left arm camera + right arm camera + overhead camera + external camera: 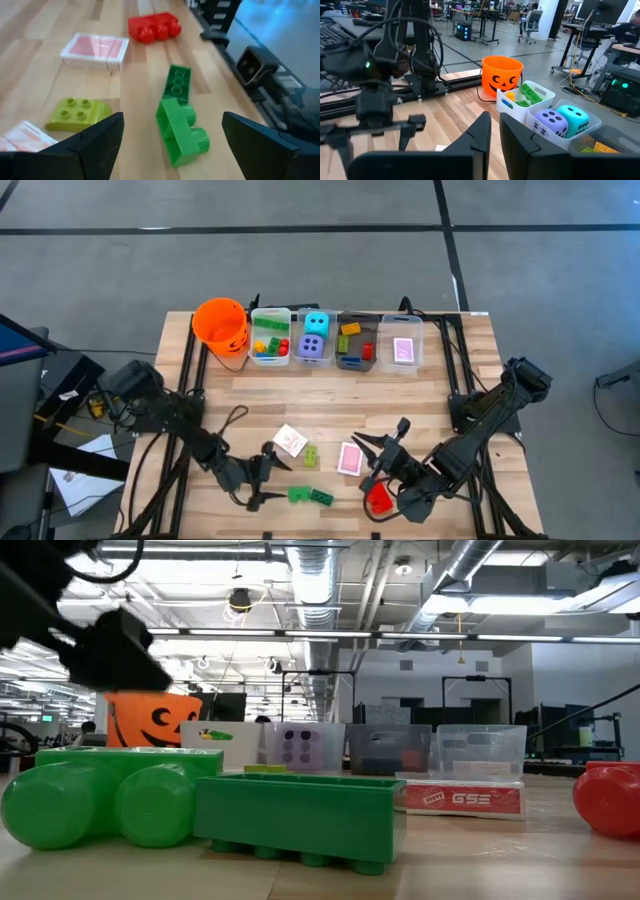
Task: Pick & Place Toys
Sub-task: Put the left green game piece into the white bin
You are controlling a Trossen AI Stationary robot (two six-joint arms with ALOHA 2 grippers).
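Two green bricks (309, 496) lie end to end on the table near its front edge; they also show in the left wrist view (178, 117). A lime brick (311, 457), a white-and-red card pack (290, 440), a pink-backed card pack (350, 458) and a red brick (380, 498) lie around them. My left gripper (268, 477) is open and empty just left of the green bricks, its fingers (90, 145) wide apart on either side of the nearer brick's end. My right gripper (385, 448) is shut and empty above the table by the pink pack, pointing at the far left.
At the far edge stand an orange pumpkin bucket (220, 323) and a row of clear bins: one with bricks (270, 337), one with a cyan and a purple die (315, 337), one with more bricks (355, 340), one with a pink card (403, 348). Black frame rails run along both table sides.
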